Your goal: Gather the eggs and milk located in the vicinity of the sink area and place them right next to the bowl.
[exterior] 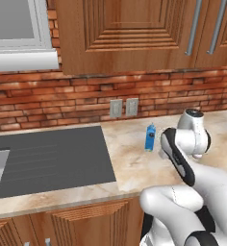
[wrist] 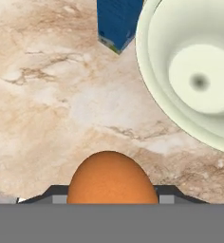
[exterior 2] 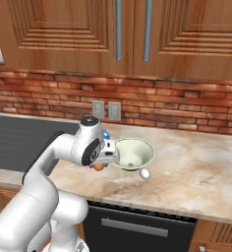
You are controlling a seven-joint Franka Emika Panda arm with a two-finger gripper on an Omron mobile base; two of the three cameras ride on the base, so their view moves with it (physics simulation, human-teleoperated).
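Resting on a beige marble counter (exterior 2: 196,167) beneath wooden wall cabinets (exterior 2: 137,29) and a red brick backsplash (exterior 2: 187,106): one pale greenish-cream bowl (exterior 2: 133,153), wide and shallow, upright on its tapered base. One white egg (exterior 2: 145,173) lies on the counter just beside the bowl, at its front edge, apart from the arm. One blue milk carton (exterior: 150,137) stands upright on the counter near the wall, between the sink and the bowl; in the hand view its blue body (wrist: 117,21) stands close to the bowl's rim (wrist: 147,80), whether touching cannot be told. One orange-brown egg (wrist: 111,179) sits between the fingertips of the gripper (exterior 2: 99,166), whose jaws are partly closed around it; in the right base view that egg (exterior 2: 99,167) shows just below the white hand, low over the counter and just beside the bowl's left side; whether it touches the counter cannot be told. One dark grey sink (exterior: 48,161) with a faintly ridged drainboard is recessed in the counter at the left, well apart from the bowl. Two grey wall outlets (exterior: 123,107) are set in the brick above the counter, behind the carton.
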